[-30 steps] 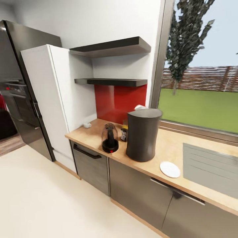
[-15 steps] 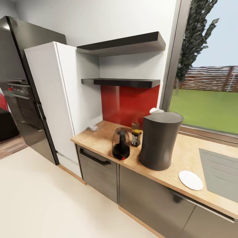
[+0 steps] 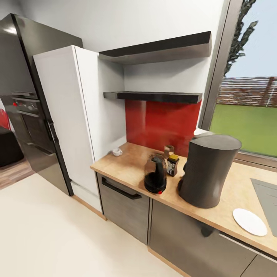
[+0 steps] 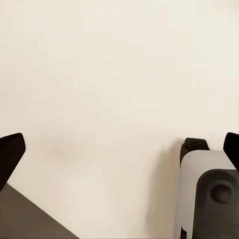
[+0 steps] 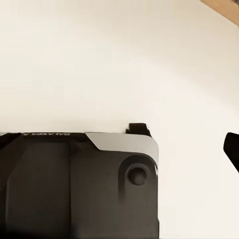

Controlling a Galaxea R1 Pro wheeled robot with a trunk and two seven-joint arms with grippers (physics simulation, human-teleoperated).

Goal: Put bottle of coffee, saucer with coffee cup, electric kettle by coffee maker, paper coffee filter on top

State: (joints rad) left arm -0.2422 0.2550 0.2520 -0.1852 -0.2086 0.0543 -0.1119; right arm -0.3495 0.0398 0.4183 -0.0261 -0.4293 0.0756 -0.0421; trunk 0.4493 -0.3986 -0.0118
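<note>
- Left hand (image 4: 119,149) in left wrist view: dark fingertips at opposite picture edges, spread apart, nothing between them; pale floor (image 4: 114,74) beyond, part of the robot's base (image 4: 209,194) alongside.
- Right hand in right wrist view: one dark fingertip (image 5: 233,148) at the edge, the other not seen; cannot tell whether spread or together. Base and pale floor below.
- Head view, nearest: saucer (image 3: 249,221) flat near the front edge of the surface (image 3: 127,163), bare, a short way from the coffee maker (image 3: 208,169).
- Electric kettle (image 3: 155,179) standing just beside the coffee maker, toward the fridge side.
- Bottle of coffee (image 3: 172,164) behind the kettle, near the coffee maker; already on the surface, off the kitchen shelf (image 3: 154,96).
- Pale shape at the back rim of the coffee maker's top (image 3: 201,132): likely the paper coffee filter, mostly hidden.
- Coffee cup (image 3: 117,152) far off in the corner by the white cabinet (image 3: 69,115), well apart from the saucer.
- Judged progress: coffee maker, bottle, kettle, saucer placed, filter probably; left to do: cup onto saucer.
- Against the frame one second back: whole view shifted, the coffee maker and its neighbours further right and larger, saucer nearer the edge, sink mostly out of frame, fridge (image 3: 30,77) and cabinet more central. Camera motion, closer and swung toward the cup's corner; things themselves unmoved.
</note>
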